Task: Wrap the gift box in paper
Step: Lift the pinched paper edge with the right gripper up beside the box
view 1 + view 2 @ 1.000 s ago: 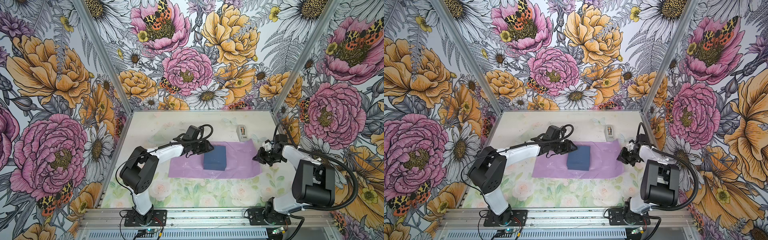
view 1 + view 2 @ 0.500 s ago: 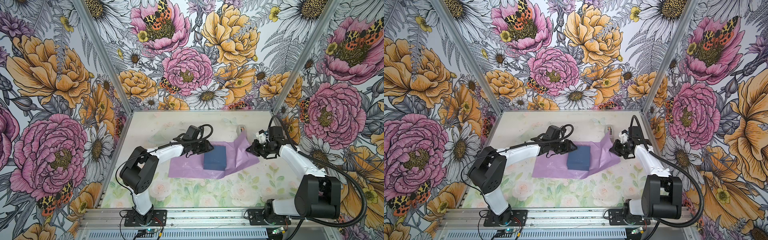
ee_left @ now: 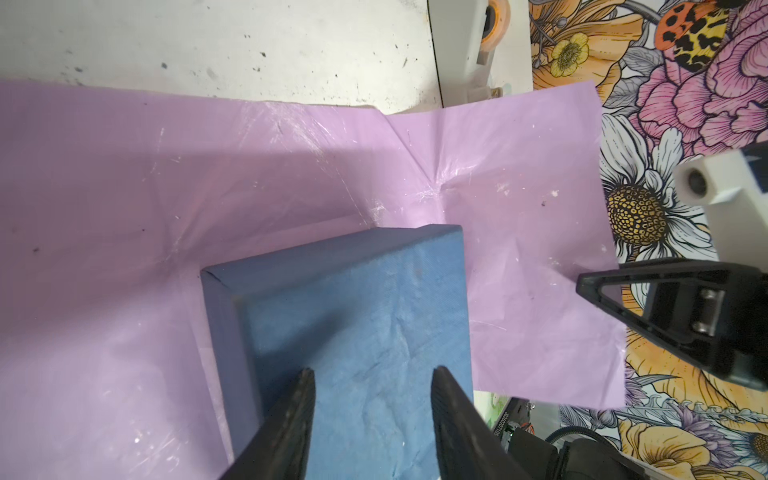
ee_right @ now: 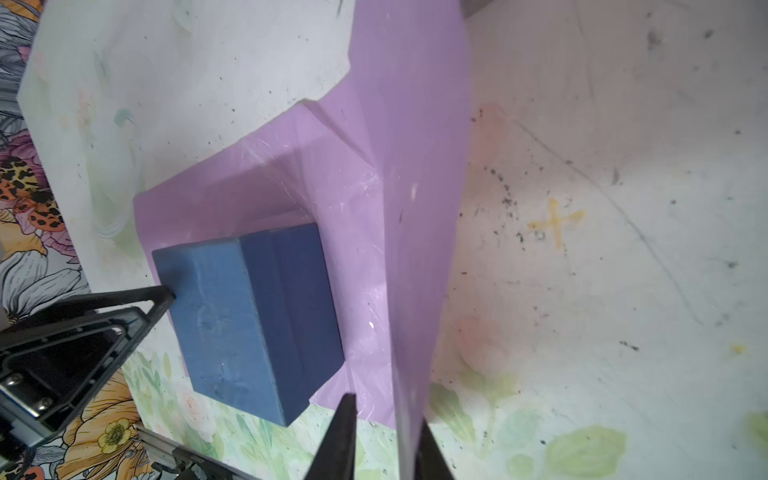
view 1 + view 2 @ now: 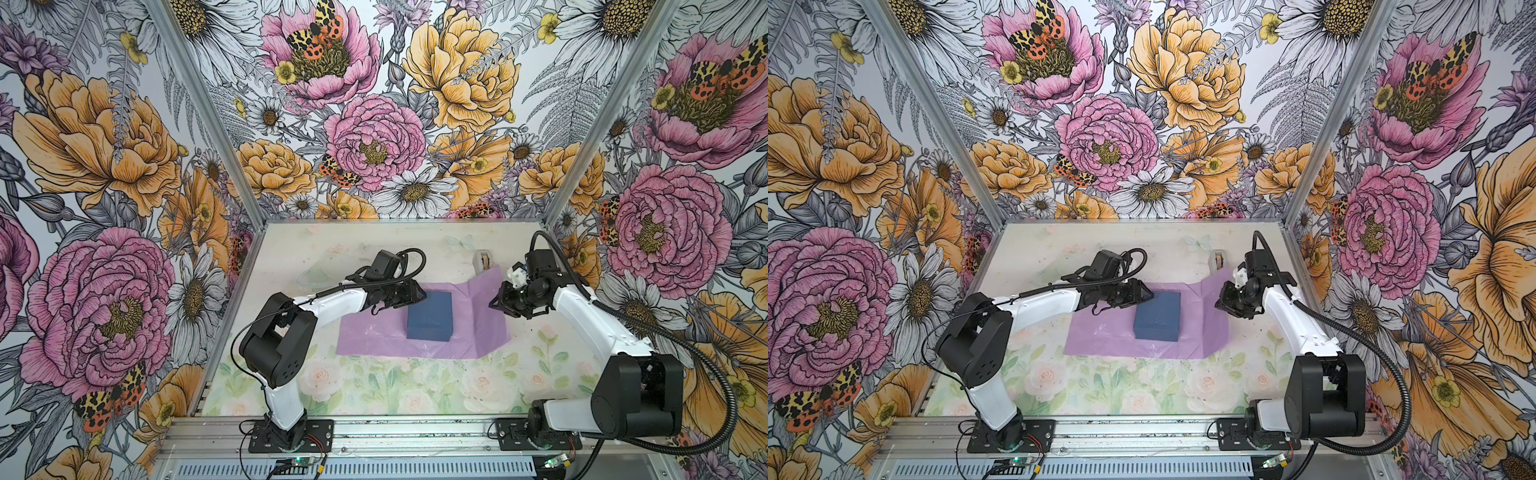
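From above, in both top views, I see the gift box [image 5: 430, 316] sitting bare on the paper [image 5: 374, 336], which lies on the bench [image 5: 374, 386]. Only the sheet's right flap stands raised.

Through the left wrist view, my left fingers [image 3: 299, 415] are spread partway, tips resting on the box top and gripping nothing.

Through the right wrist view, my right fingers [image 4: 347, 432] are narrowly parted with the flap's edge between them, seemingly not pinched.

By my reckoning the wrap has barely begun, and every fold over the box remains.
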`<state>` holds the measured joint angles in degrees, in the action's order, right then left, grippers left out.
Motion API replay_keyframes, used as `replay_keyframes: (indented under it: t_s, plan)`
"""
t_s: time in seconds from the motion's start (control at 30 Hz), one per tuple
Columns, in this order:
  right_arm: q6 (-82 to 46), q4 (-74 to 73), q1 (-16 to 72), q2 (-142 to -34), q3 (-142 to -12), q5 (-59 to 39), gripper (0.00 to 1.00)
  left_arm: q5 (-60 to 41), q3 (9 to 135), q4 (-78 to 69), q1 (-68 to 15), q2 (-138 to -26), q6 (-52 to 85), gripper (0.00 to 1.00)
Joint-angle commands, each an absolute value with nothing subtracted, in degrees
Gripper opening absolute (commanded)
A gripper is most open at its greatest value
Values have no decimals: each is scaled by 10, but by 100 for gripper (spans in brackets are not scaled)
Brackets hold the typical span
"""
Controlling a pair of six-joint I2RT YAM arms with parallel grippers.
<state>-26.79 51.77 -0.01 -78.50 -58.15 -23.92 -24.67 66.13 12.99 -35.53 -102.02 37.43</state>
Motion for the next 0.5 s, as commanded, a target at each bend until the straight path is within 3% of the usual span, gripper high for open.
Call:
replay_keyframes:
  t_s: [0.0, 0.33, 0.47]
  plan:
    - [-248, 549, 1, -787, -574, -211, 22, -218, 665, 164, -347, -1034, 361, 48]
    - [-234, 579, 1, -773, -560, -205, 21, -218, 664, 164, -346, -1033, 360, 48]
    - [-231, 584, 1, -760, -556, -204, 16, -217, 664, 163, -346, -1032, 360, 48]
